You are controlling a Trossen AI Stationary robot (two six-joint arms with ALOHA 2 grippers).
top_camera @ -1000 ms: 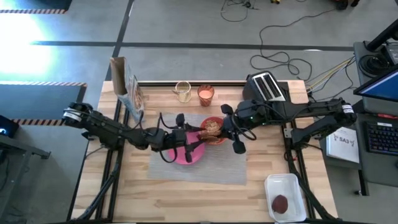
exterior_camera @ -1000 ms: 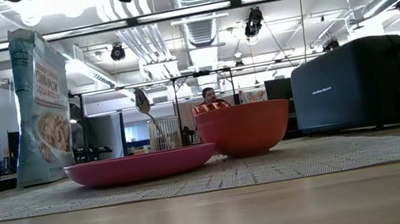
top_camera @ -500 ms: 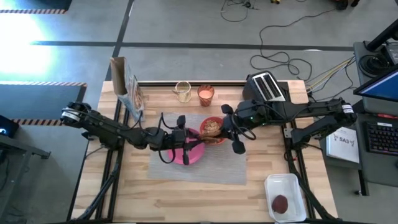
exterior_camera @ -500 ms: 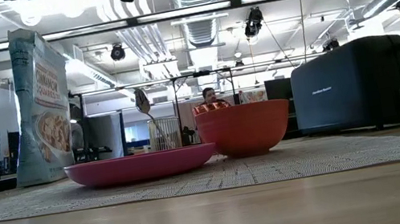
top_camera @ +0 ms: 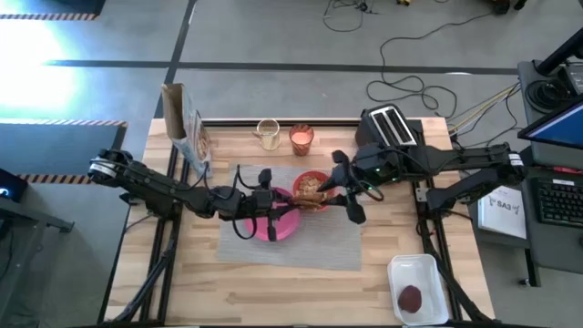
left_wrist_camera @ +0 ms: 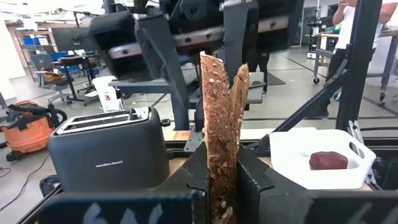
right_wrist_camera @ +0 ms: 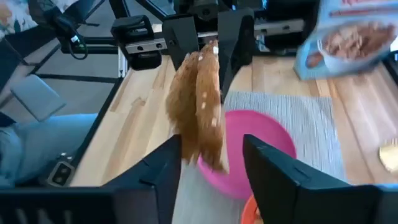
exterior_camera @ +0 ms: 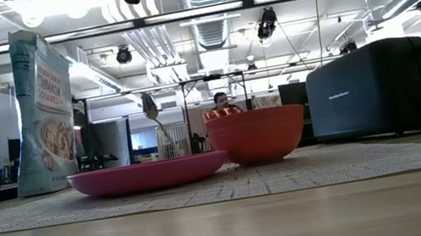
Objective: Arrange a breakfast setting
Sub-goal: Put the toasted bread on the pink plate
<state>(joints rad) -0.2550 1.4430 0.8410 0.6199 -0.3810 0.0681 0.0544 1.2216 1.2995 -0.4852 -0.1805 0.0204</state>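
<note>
1. At the near right corner of the wooden desk (top_camera: 273, 292), seen from above, a white tray (top_camera: 435, 270) holds the dark red patty (top_camera: 411, 297), well apart from everything else.
2. The grey woven placemat (top_camera: 319, 251) lies in the middle of the desk. The round pink plate (top_camera: 284, 230) sits on its left half, and the red bowl (top_camera: 321, 204) stands on the mat just beside the plate, to its right.
3. Above the plate and bowl, both arms meet. The left gripper (top_camera: 288, 202) reaches in from the left, and its fingers are clamped on two toast slices held together, which the left wrist view shows standing on edge, upright, pinched at their lower end.
4. The right gripper (top_camera: 342, 189) comes in from the right and faces the same toast. Its fingers are spread wide, one on either side of the slices, and do not touch them in the right wrist view.
5. From desk height, the toast hangs in the air high above the plate and bowl, at the top edge of the view.
6. Along the far edge of the desk stand a clear glass of pale liquid (top_camera: 267, 134) and, just to its right, the glass of orange drink (top_camera: 301, 138).
7. A cereal bag (top_camera: 185, 132) stands upright at the far left, and a black toaster (top_camera: 392, 126) at the far right.
8. The low view shows a metal spoon (exterior_camera: 154, 116) standing in the pale glass.
</note>
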